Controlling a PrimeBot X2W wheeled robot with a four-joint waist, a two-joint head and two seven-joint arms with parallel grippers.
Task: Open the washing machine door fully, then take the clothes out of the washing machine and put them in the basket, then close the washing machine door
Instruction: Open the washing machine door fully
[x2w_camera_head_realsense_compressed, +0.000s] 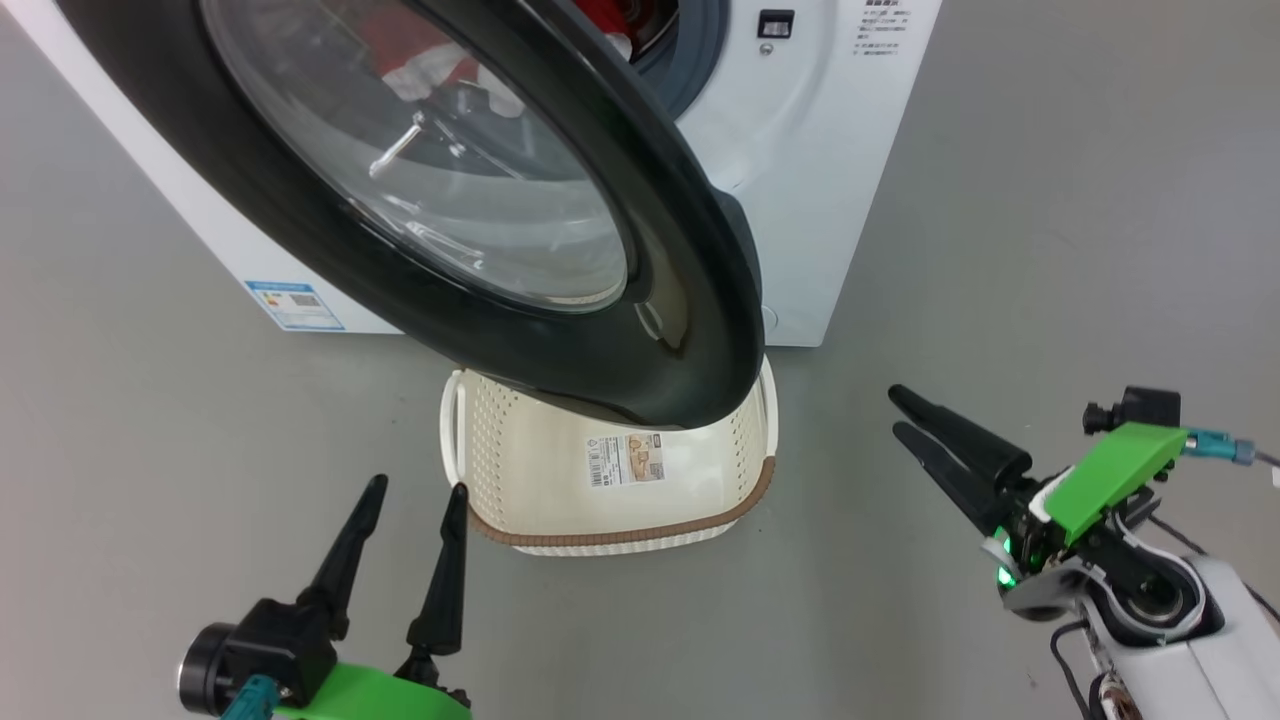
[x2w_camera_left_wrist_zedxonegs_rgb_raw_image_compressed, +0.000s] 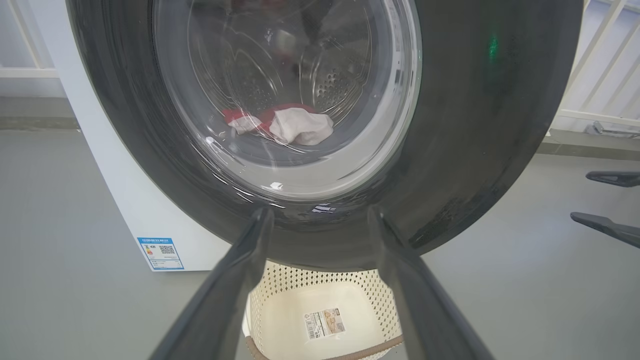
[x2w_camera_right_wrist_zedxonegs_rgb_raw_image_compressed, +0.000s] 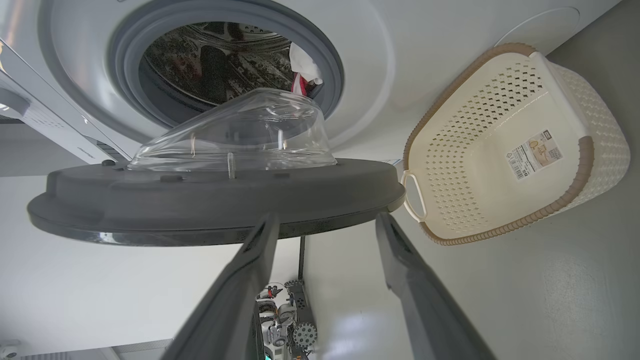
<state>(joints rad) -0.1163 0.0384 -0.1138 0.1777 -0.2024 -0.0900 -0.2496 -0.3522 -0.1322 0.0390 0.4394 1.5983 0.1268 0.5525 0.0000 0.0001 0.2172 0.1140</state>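
Two grippers are on my screen, both spread wide with their fingers free. The left gripper hangs in front of the washing machine, facing the outer face of the washing machine door, and one of its fingertips only lines up with the near corner of the basket in the head view, well above it. The right gripper sits off the machine's right front corner, pointing toward the door's free edge and apart from it. The door stands swung out from the machine's front, hinged on the machine's left side; in the right wrist view I see it edge-on, its glass bowl bulging back toward the drum opening. The clothes lie inside the machine's drum, red and white, at the lip of the grey rubber ring; the left wrist view shows them through the door glass. The basket rests on the grey floor directly in front of the machine, partly under the door's lower rim, its paper label showing on its bottom. A small blue label marks the machine's lower left corner.
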